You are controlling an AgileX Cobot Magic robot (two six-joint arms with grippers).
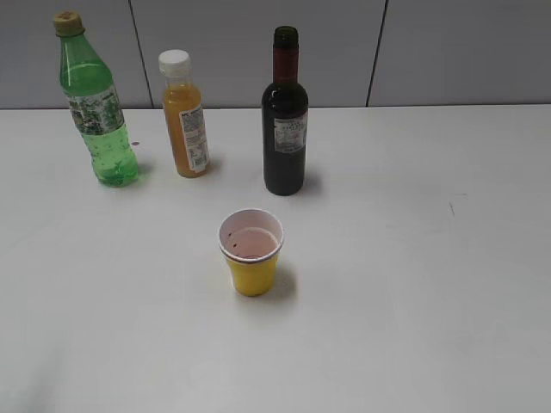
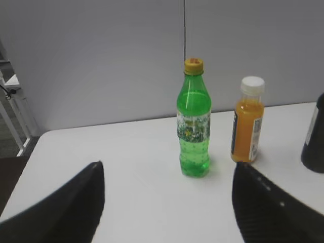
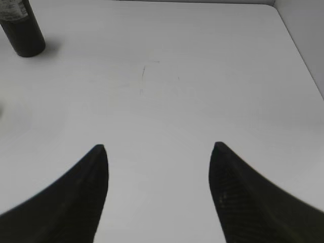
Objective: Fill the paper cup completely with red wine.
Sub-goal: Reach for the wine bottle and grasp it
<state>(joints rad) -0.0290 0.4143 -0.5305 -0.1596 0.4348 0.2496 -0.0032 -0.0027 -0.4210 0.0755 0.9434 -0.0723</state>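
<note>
The small yellow paper cup stands upright at the table's middle; its white inside shows a faint pinkish bottom. The dark wine bottle with maroon neck foil stands behind it, uncapped; its base shows in the right wrist view and its edge in the left wrist view. Neither gripper shows in the exterior view. My left gripper is open and empty, facing the green bottle. My right gripper is open and empty over bare table, right of the wine bottle.
A green plastic soda bottle and an orange juice bottle with a white cap stand at the back left; both show in the left wrist view, soda, juice. A grey wall panel runs behind the white table.
</note>
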